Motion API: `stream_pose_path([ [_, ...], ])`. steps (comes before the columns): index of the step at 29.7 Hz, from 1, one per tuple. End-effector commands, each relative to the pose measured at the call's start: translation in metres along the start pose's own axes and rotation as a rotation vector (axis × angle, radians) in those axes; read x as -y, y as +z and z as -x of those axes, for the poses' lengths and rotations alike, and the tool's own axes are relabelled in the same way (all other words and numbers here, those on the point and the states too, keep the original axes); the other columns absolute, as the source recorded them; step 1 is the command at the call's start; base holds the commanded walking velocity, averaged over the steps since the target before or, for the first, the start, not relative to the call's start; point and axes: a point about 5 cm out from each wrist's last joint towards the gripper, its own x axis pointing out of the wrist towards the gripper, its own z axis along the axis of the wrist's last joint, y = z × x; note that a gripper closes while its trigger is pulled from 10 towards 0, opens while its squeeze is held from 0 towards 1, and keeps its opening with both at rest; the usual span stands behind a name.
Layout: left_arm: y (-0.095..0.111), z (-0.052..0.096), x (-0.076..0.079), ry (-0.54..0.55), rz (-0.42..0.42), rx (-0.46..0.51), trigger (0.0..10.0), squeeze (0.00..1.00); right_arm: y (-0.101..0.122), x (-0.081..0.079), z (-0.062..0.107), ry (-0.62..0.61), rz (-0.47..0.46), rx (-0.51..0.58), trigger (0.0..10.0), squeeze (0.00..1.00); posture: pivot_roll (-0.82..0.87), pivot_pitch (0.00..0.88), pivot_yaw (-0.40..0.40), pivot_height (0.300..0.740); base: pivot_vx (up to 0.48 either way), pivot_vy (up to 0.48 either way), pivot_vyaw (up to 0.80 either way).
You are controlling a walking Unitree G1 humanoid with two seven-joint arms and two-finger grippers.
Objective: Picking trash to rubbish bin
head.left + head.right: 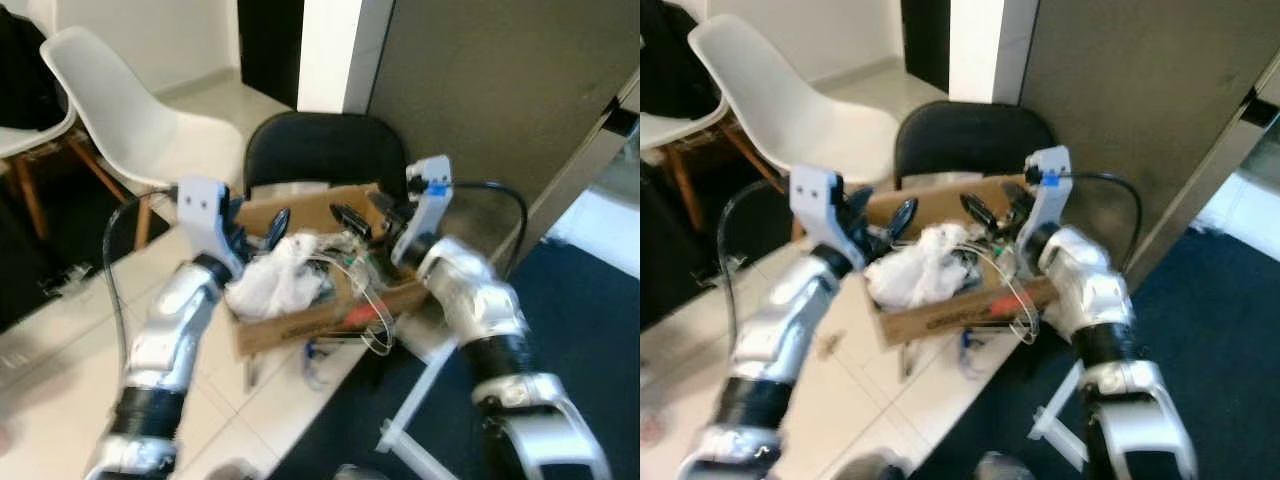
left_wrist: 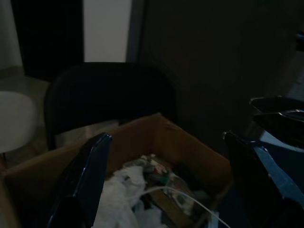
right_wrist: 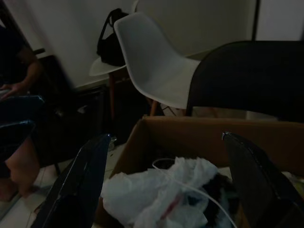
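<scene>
With both the left hand (image 1: 268, 228) and the right hand (image 1: 362, 215) spread open and empty over the cardboard box (image 1: 300, 322) of trash on the black chair (image 1: 322, 148), the loose white wire (image 1: 372, 305) spilling over its near right edge could, I reckon, snag a finger and drag the box off.

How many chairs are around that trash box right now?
3: a black chair directly behind the cardboard box, and two white chairs to its left. More may sit outside the frame.

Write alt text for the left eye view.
A cardboard box of trash, with white crumpled paper and loose wires, sits between the robot's left hand and right hand, both open. Behind stand a black chair and two white chairs.
</scene>
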Motion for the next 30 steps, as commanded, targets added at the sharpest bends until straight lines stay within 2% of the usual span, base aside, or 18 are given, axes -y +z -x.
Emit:
stream_pose_path([
  [1, -0.0038, -0.0006, 0.0014, -0.005, -0.01, -0.017, 10.0, 0.0, -0.0013, 0.0037, 0.0028, -0.016, -0.005, -0.005, 10.0, 0.0, -0.03, 0.0, -0.066, 0.74, -0.296, 0.0, 0.0],
  [30, -0.0021, -0.0015, 0.0028, -0.018, -0.013, -0.012, 10.0, 0.0, -0.0001, 0.0037, 0.0016, -0.015, -0.003, -0.008, 10.0, 0.0, -0.04, 0.0, -0.063, 0.74, -0.298, 0.0, 0.0],
])
